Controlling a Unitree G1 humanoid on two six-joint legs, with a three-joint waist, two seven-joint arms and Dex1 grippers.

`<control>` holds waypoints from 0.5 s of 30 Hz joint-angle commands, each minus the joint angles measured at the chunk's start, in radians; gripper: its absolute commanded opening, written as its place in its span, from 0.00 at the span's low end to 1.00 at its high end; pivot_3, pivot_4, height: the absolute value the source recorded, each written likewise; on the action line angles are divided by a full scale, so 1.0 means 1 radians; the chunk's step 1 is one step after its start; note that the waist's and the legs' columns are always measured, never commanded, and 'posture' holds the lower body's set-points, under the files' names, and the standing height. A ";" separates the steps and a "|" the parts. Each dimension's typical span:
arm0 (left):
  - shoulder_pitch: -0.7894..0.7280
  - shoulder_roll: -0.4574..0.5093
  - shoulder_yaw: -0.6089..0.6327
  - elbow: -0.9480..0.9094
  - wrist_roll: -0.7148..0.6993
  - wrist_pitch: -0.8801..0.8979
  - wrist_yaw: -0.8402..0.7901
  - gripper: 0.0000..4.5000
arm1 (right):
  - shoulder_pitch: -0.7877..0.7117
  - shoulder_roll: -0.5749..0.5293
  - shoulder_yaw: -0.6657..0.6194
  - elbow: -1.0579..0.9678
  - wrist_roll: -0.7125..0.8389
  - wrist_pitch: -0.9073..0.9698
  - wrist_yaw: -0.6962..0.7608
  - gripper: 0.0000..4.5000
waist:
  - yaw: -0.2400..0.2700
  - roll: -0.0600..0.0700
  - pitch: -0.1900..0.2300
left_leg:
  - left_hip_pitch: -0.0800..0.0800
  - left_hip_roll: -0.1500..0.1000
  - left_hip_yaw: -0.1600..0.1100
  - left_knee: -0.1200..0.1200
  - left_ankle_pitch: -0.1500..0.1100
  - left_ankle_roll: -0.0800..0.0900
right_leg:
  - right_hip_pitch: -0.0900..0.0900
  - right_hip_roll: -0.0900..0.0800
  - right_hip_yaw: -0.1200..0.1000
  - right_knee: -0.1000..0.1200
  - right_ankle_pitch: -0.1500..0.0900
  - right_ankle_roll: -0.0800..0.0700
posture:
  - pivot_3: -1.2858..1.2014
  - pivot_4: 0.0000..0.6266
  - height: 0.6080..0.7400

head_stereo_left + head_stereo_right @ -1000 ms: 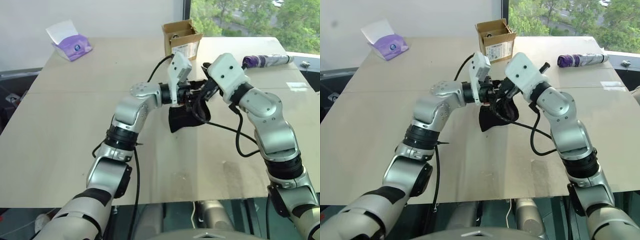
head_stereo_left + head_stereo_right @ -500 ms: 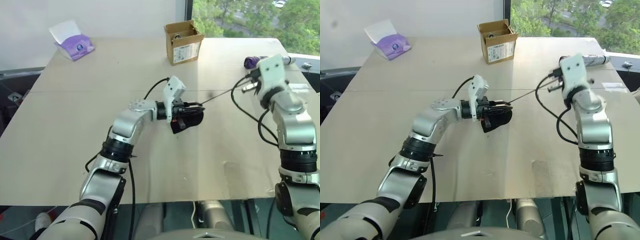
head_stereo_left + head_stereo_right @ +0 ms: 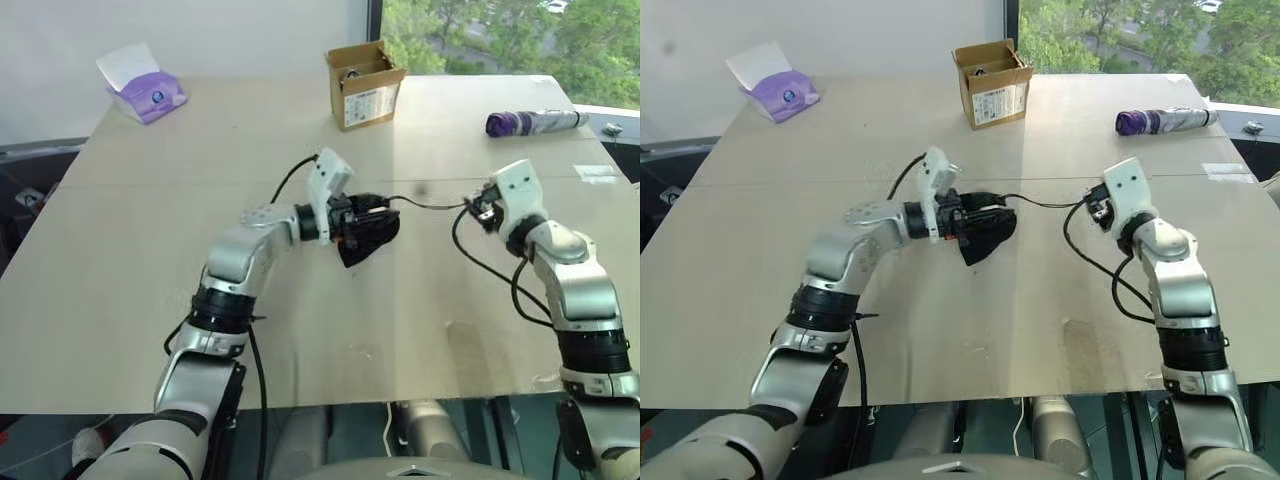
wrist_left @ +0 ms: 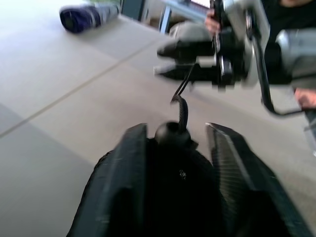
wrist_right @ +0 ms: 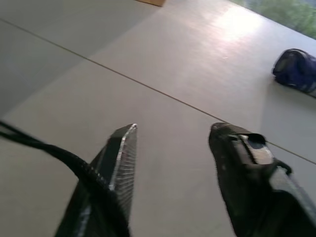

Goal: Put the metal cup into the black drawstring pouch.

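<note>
Two grippers: both are over the table, with the right one at 3 o'clock from the left one.
Left gripper: the left gripper holds the black pouch between its two fingers. One finger is on each side of the soft bag.
Right gripper: the right gripper has its fingers wide apart. Nothing sits between them, and bare table is under them.
Pouch: it is near the middle of the table, tipped a little, with its mouth end facing 3 o'clock.
Cord: a thin dark cord runs from the small bead at the pouch mouth toward the right gripper. That gripper is touching the cord.
Cup: it is hidden. The pouch looks round and full, so the cup is most likely inside it.
Other things: from the pouch, a brown box is at 12 o'clock, a purple umbrella is at 2 o'clock and a purple tissue box is at 10 o'clock. All three are well apart from it.
Done so far: the cup seems to be in the bag, and the mouth looks pulled tight around the bead.
Left to do: very little, it seems. The left gripper has only to let go of the pouch so that it lies on the table.
</note>
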 commanded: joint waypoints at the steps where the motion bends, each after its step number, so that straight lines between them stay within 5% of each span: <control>1: 0.056 0.046 0.119 -0.195 -0.090 0.096 0.074 0.67 | 0.131 -0.034 -0.018 -0.161 0.059 -0.001 0.066 0.90 | 0.000 0.000 0.000 | 0.000 0.000 0.000 0.000 0.000 0.000 | 0.000 0.000 0.000 0.000 0.000 0.000 | 0.52 0.24 1.00; 2: 0.084 0.061 0.150 -0.237 -0.109 0.120 0.097 0.67 | 0.180 -0.047 -0.026 -0.201 0.074 -0.001 0.085 0.98 | 0.000 0.000 0.000 | 0.000 0.000 -0.001 -0.001 0.000 0.000 | 0.000 0.000 -0.001 -0.001 0.000 0.000 | 0.52 0.24 1.00; 15: 0.651 0.153 0.427 -0.523 -0.155 -0.028 0.169 0.67 | 0.715 -0.107 -0.347 -0.516 0.338 -0.174 0.255 0.98 | 0.008 -0.001 0.000 | 0.004 0.001 0.000 0.001 0.000 0.000 | 0.005 0.000 -0.001 -0.001 0.000 0.000 | 0.52 0.24 1.00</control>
